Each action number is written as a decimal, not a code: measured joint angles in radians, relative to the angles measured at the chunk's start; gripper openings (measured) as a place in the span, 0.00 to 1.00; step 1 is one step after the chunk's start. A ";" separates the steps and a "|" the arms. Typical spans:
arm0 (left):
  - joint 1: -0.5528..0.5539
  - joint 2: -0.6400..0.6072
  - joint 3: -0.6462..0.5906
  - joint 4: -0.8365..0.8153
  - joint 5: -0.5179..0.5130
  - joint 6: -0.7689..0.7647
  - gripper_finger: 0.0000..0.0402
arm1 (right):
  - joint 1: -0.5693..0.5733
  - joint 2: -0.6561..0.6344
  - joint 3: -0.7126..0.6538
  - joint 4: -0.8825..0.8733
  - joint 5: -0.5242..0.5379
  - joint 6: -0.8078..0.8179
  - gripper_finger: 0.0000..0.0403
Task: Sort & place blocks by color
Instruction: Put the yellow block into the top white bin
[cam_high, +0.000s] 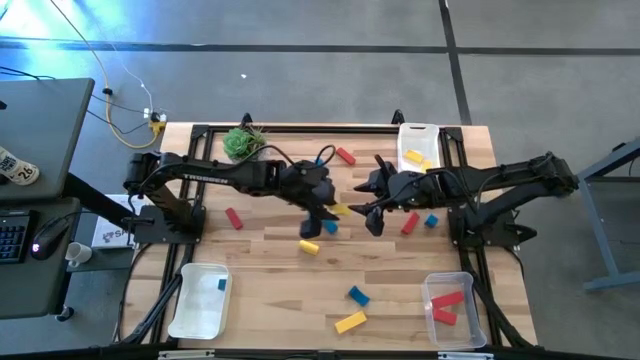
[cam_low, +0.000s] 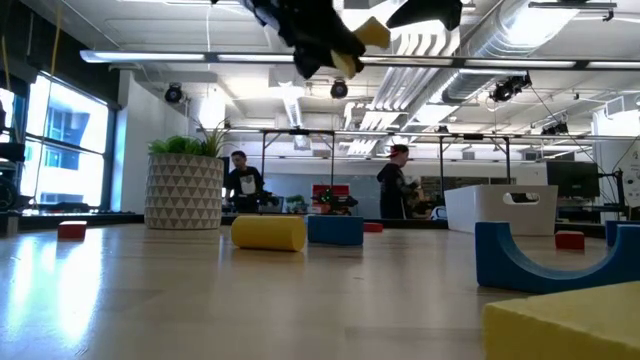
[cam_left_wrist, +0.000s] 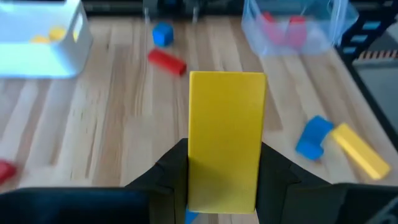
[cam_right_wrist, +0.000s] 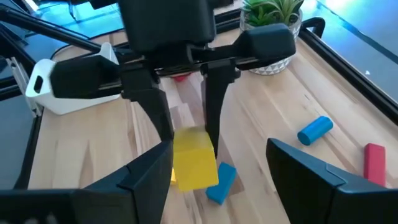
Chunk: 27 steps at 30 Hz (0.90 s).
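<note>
**Yellow block held above the desk**

On the desk (cam_high: 270, 260), the clear tray (cam_high: 452, 310) holds red blocks; two white trays hold one blue, some yellow. Left gripper (cam_high: 326, 211) jaws clench a yellow block (cam_left_wrist: 226, 140) mid-desk; right gripper (cam_high: 373, 208) jaws spread, empty.

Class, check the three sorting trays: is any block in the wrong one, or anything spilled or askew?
Nothing stands out. Blue block sits in white tray, reds in clear tray, yellows in rear white tray. Left pincer holds a yellow rectangular block.
</note>
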 joint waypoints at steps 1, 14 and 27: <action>-0.002 0.000 0.000 0.018 0.000 -0.004 0.26 | 0.000 0.000 0.000 0.000 0.000 0.000 0.61; -0.006 0.002 0.000 0.180 -0.001 -0.041 0.26 | 0.001 0.016 0.000 0.006 -0.025 0.012 0.61; -0.005 0.002 0.000 0.174 0.001 -0.014 0.27 | 0.001 0.061 -0.001 0.015 -0.045 0.035 0.53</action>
